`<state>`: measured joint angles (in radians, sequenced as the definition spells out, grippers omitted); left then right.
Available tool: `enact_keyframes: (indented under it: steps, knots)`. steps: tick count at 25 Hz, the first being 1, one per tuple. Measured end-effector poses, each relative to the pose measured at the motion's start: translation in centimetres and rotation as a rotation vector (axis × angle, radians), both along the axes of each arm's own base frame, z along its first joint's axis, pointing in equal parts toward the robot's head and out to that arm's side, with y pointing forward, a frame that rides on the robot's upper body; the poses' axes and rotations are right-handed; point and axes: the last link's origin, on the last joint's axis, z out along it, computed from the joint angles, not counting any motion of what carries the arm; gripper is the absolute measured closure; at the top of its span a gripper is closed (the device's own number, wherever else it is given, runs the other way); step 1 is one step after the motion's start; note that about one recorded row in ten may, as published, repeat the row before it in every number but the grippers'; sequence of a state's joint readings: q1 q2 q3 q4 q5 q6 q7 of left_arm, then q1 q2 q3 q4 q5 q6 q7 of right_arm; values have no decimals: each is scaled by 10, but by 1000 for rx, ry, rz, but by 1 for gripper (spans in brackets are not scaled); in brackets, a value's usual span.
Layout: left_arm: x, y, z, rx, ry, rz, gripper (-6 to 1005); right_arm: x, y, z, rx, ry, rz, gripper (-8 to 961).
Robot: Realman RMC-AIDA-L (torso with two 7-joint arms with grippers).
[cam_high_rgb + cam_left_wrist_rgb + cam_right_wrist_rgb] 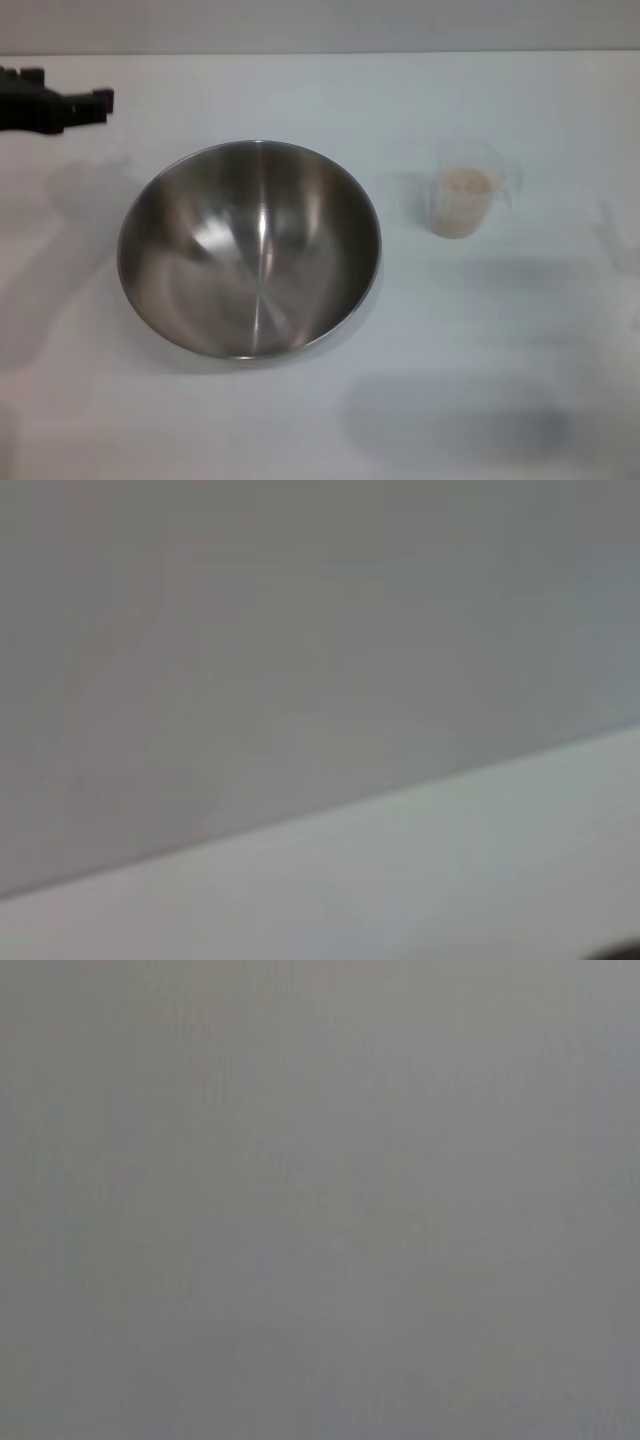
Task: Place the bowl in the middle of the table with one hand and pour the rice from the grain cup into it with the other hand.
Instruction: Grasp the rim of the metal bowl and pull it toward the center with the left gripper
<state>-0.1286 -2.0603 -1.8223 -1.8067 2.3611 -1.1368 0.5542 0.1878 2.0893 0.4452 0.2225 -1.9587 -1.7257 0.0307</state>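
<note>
Large shiny stainless-steel bowl (250,250) upright at frame centre-left on white table (480,330). Small clear plastic grain cup (465,190) upper right, well apart, holding beige rice (463,185). Black left gripper (60,105) at upper-left edge, above table, apart from bowl; finger spread unclear. Right gripper unseen.

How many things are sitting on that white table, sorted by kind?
Steel bowl: 1
Clear grain cup, holding rice: 1
Total: 2 on the table
Off the table, the left tool hangs at the far left edge.
</note>
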Motion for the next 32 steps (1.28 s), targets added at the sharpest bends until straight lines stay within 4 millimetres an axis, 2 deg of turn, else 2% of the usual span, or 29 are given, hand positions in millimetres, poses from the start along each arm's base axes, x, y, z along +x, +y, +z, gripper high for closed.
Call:
enact_keyframes:
  steps: [3, 4, 12, 32]
  knots:
    - [-1, -4, -7, -40, 7, 2, 180, 0, 0, 0, 0, 0, -1, 113]
    - [-1, -8, -16, -79, 13, 3, 180, 0, 0, 0, 0, 0, -1, 114]
    - [-4, -14, -34, -128, 31, -11, 180, 1, -1, 0, -3, -1, -3, 113]
    - [-26, -10, -60, -169, 57, 4, 179, 3, -5, -2, -14, -2, -11, 114]
